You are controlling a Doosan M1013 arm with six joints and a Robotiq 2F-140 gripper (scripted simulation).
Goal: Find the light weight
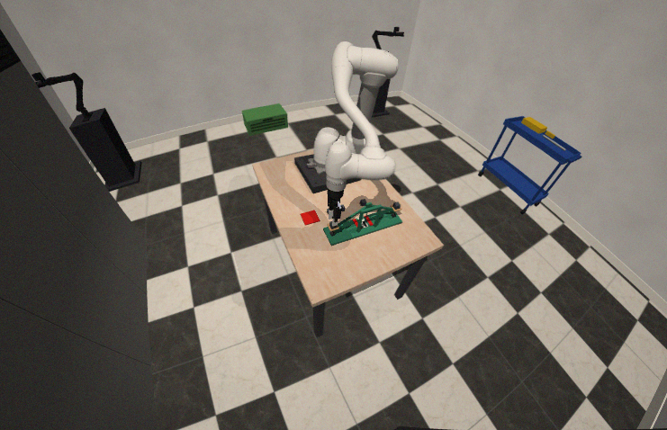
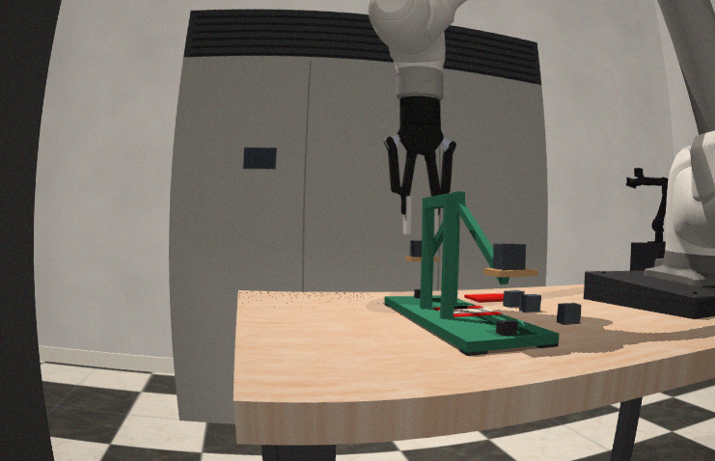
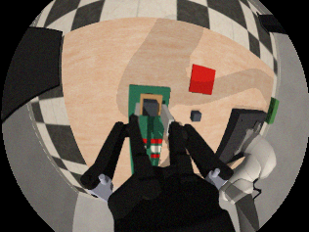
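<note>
My gripper (image 1: 334, 219) (image 2: 423, 226) (image 3: 151, 110) is partly open and empty, pointing down just above a dark weight (image 2: 416, 248) (image 3: 151, 106) on the far pan (image 2: 422, 258) of the green rocker balance (image 2: 423, 321) (image 3: 134, 92). In the exterior view the fingertips end above that weight. Another dark weight (image 2: 508, 257) (image 1: 396, 205) sits on the near pan (image 2: 526, 272). The two pans look nearly level; the pointer's exact field is unclear. The red dish (image 1: 310, 217) (image 2: 481, 297) (image 3: 201, 79) lies flat and bare. Three weights (image 2: 512, 298) (image 2: 530, 302) (image 2: 568, 313) stand on the table.
The balance's green uprights (image 2: 450, 255) rise between the pans, and dark blocks (image 2: 506, 327) (image 2: 417, 293) sit on its base under them. The arm's black base plate (image 2: 641, 296) (image 3: 230, 136) is at the back of the wooden table (image 1: 338, 273). One table weight shows between dish and base plate in the wrist view.
</note>
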